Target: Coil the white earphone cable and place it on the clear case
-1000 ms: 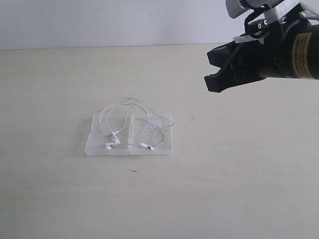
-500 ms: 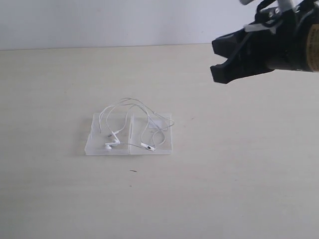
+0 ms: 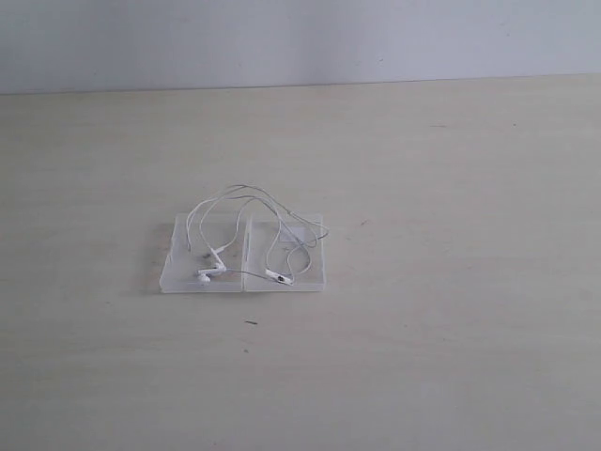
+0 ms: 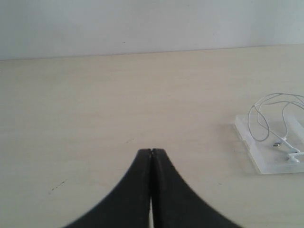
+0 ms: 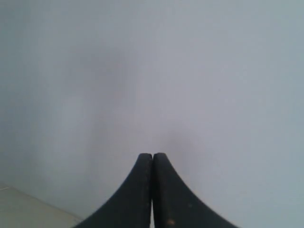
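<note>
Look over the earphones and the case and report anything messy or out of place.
The white earphone cable lies on the clear case in loose, uneven loops, not a tight coil. One loop arcs past the case's far edge, over the table. Nothing looks spilled or damaged.

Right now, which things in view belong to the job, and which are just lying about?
Job: earphone cable, loosely looped, mostly on the clear case; left gripper and right gripper, both shut and empty.
Lying about: a small dark speck on the table near the case.
</note>
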Controlling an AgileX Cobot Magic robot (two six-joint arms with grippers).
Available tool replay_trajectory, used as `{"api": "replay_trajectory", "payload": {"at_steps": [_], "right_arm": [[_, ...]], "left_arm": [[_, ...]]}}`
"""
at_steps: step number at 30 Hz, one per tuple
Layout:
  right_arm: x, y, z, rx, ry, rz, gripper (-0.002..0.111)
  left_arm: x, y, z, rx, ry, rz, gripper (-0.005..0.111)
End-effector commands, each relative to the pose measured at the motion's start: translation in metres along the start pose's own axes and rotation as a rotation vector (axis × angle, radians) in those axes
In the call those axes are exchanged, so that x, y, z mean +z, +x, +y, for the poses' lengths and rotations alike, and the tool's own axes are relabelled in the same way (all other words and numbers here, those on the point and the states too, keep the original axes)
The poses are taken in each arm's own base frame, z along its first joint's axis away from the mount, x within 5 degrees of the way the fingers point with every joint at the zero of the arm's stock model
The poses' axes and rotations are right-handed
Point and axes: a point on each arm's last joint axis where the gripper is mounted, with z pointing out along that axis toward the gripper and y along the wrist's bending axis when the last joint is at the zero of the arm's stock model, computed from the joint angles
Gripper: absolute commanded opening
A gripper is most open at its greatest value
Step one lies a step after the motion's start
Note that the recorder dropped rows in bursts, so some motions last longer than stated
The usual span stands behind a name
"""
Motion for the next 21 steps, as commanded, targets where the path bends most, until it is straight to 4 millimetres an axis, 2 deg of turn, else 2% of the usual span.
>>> {"api": "replay_trajectory", "payload": {"at_steps": [1,7,10,11,13,17,21], "right_arm": [[-0.005,-0.001,0.001,-0.002,0.004,-0.017,0.0],[-0.005,0.008,0.0,0.041,0.016,-0.004,0.0],[-0.012,0.02,-0.014,0.219,0.191,-0.008,0.0],[-0.017,0.03,-0.02,0.196,0.283,0.075,0.0],[-0.023,0.042,-0.021,0.142,0.307,0.171,0.0],[-0.037,0.055,-0.017,0.019,0.323,0.193,0.0],[-0.045,0.069,-0.016,0.012,0.376,0.204,0.0]], "left_arm": [[0.0,0.0,0.0,-0.006,0.0,-0.007,0.0],[0.0,0.0,0.0,-0.006,0.0,-0.007,0.0],[0.0,0.0,0.0,-0.006,0.0,-0.007,0.0],[0.0,0.0,0.0,-0.006,0.0,-0.007,0.0],[0.0,0.0,0.0,-0.006,0.0,-0.007,0.0],[0.0,0.0,0.0,-0.006,0.0,-0.007,0.0],[0.0,0.0,0.0,-0.006,0.0,-0.007,0.0]]}}
